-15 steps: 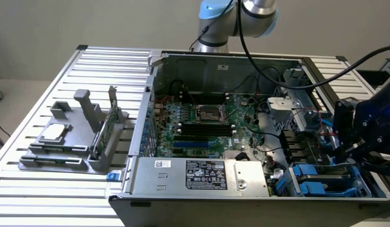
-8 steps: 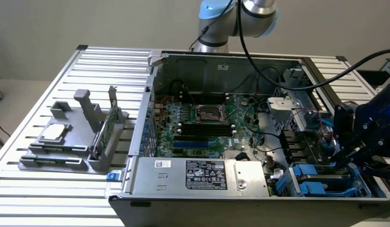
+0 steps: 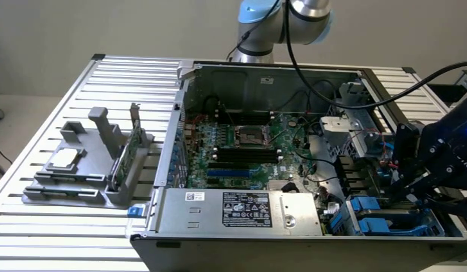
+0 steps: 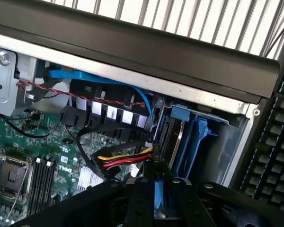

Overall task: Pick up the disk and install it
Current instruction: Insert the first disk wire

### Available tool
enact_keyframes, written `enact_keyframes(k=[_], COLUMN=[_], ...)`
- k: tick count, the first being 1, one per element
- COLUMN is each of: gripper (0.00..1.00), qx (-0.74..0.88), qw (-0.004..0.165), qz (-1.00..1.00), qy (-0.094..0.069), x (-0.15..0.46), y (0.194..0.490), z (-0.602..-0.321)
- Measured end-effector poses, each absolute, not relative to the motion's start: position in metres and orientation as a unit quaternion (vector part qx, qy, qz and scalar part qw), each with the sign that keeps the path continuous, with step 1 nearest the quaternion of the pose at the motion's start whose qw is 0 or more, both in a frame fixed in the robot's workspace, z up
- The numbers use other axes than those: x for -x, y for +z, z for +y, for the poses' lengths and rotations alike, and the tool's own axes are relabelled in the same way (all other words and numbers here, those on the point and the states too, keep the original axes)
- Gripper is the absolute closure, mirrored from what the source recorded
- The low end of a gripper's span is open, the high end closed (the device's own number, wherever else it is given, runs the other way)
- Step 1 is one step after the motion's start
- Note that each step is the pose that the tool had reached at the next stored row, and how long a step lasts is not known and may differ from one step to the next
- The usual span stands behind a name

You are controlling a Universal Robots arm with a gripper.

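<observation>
matt ribbed metal table (image 3: 37, 226), glossy blue plastic carrier (image 4: 191, 142), shiny steel case (image 3: 218, 209).

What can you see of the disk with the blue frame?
The disk stands on edge in the drive bay at a corner of the open computer case. A thin silver-grey edge shows, hugged by its bright blue plastic carrier. The black end effector sits right over it, a strip of blue showing between its fingers. Coloured cables lie beside it.
</observation>
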State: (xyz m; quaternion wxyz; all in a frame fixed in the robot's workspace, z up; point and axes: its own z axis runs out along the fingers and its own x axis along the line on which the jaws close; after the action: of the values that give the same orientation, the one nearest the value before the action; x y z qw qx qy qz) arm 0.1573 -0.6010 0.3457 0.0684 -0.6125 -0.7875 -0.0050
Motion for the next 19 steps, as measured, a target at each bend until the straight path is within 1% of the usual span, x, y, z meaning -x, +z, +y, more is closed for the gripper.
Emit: enact_keyframes(k=[3, 19], gripper=[0.83, 0.83], qx=[0.629, 0.688], qw=[0.072, 0.072], qz=[-0.774, -0.722], qy=[-0.003, -0.009], x=[-0.1572, -0.1631], y=[0.3455, 0.3421], z=[-0.601, -0.601])
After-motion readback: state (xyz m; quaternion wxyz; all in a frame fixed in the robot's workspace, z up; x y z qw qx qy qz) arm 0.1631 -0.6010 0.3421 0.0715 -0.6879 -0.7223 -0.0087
